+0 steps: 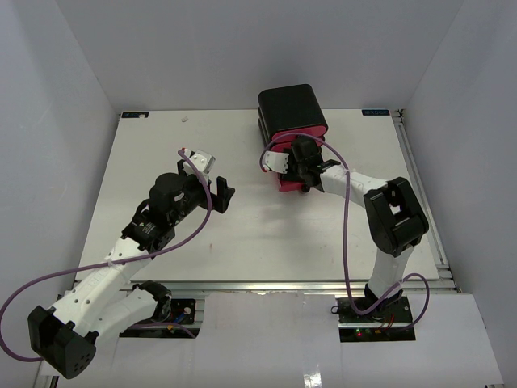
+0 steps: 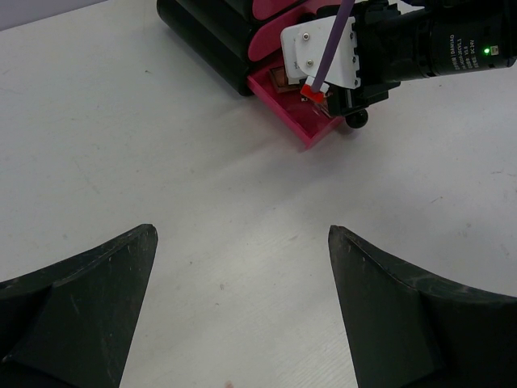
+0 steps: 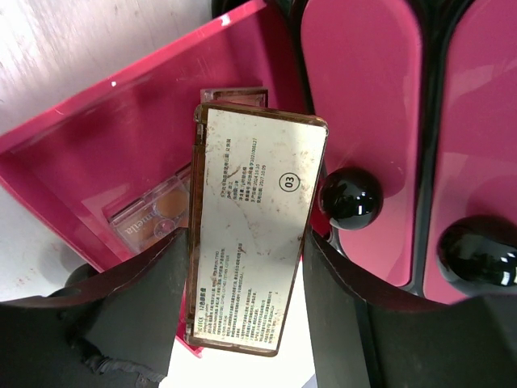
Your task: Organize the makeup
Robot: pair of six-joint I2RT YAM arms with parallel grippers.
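My right gripper (image 3: 246, 242) is shut on a flat brown-edged compact (image 3: 254, 226), its white printed label facing the wrist camera. It holds the compact tilted over the open pink drawer (image 3: 121, 129) of the black box (image 1: 291, 109). A clear compact with tan pans (image 3: 153, 214) lies in that drawer, partly hidden by the held one. In the top view the right gripper (image 1: 305, 174) hangs at the drawer (image 1: 284, 184). My left gripper (image 2: 242, 234) is open over bare table, well left of the box (image 1: 222, 194), with nothing between its fingers.
The black box stands at the back middle of the white table (image 1: 242, 234), with two shut pink drawer fronts and their round black knobs (image 3: 350, 198) beside the held compact. White walls enclose the table on three sides. Purple cables loop off both arms.
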